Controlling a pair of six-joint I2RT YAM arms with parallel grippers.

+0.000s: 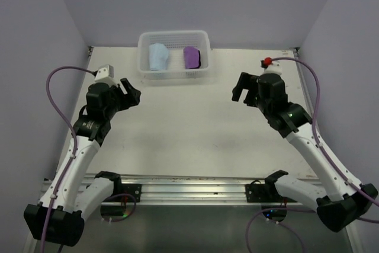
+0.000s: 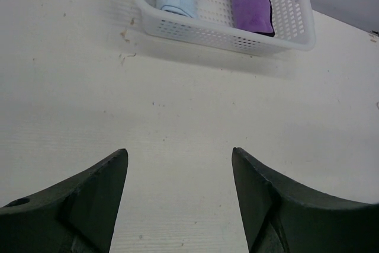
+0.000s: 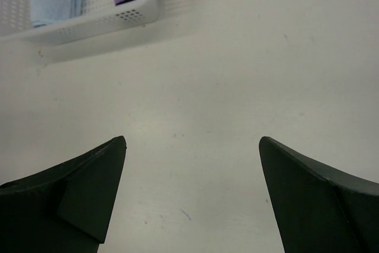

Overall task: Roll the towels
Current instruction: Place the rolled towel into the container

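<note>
Blue towel lies ahead nearer the left claw, purple towel nearer the right claw (both spread, empty), long axes pointing away.

Extends the left arm from the near edge toward the white basket, elbow bent, wrist angled to the right. Holds the left gripper just short of the basket's near left corner, jaws apart, nothing between the dark fingers. Mirrors this with the right arm, wrist angled to the left. Holds the right gripper off the basket's near right corner, farther from the basket than the left one, jaws spread wide and empty.
</note>
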